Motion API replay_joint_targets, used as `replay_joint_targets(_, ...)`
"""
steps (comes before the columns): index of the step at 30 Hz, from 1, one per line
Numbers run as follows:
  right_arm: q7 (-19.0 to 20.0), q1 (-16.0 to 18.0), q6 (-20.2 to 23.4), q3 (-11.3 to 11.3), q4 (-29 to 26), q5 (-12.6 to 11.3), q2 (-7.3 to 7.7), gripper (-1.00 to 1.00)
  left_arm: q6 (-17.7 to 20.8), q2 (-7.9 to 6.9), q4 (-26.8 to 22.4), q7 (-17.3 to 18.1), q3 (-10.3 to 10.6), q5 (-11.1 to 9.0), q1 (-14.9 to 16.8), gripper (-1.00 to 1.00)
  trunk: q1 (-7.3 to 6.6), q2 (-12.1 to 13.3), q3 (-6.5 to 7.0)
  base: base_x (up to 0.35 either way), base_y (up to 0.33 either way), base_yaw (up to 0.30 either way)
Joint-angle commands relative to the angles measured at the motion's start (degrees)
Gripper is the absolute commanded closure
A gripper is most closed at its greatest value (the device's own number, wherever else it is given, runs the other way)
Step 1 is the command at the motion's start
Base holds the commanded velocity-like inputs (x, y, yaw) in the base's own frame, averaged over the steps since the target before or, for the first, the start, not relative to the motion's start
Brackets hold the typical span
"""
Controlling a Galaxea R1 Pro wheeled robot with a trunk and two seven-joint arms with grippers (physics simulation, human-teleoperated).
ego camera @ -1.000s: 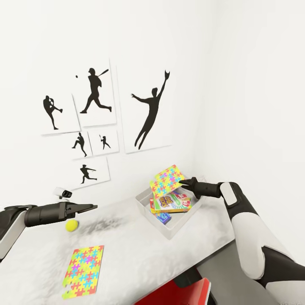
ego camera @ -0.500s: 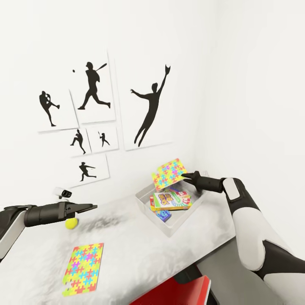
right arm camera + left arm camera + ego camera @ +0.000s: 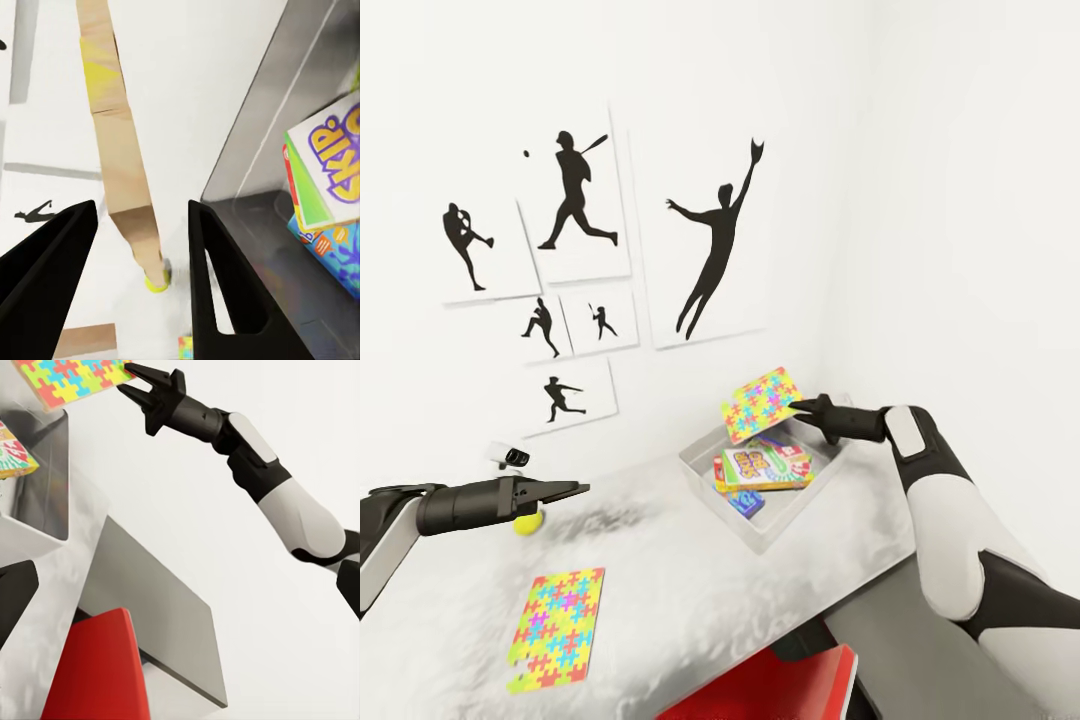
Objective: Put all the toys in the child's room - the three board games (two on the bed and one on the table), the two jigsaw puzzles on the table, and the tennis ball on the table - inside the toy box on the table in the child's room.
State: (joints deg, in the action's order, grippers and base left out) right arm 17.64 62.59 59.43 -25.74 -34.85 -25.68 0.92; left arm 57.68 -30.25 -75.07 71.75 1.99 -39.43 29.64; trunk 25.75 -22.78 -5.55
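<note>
Right gripper [image 3: 797, 405] risen slightly, clenched on tilted jigsaw puzzle [image 3: 760, 402] above toy box [image 3: 705, 468] (left fingers [image 3: 565, 489] unclear)

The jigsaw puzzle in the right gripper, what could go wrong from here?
The right gripper pinches the jigsaw puzzle only at one edge, tilted above the toy box's far side, so it might slip or land leaning on the wall instead of flat. The board games already stacked unevenly inside may keep it from settling.
</note>
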Motion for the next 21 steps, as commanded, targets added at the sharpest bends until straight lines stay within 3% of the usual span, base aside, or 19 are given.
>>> replay_joint_targets(1, -0.2, 0.3, 0.3, -0.3, 0.1, 0.5, -0.03, 1.00, 0.4, -0.06, 0.0, 0.1, 0.1, -0.2, 0.1, -1.00, 0.04, -0.1, -0.23, 0.000, 0.000, 0.000)
replay_joint_targets(21, -3.5, 0.5, 0.3, -0.1, 3.4, 0.7, 0.11, 1.00, 0.4, -0.07, 0.4, 0.0, 0.0, -0.1, 0.1, -1.00, 0.04, -0.1, -2.12, 0.000, 0.000, 0.000)
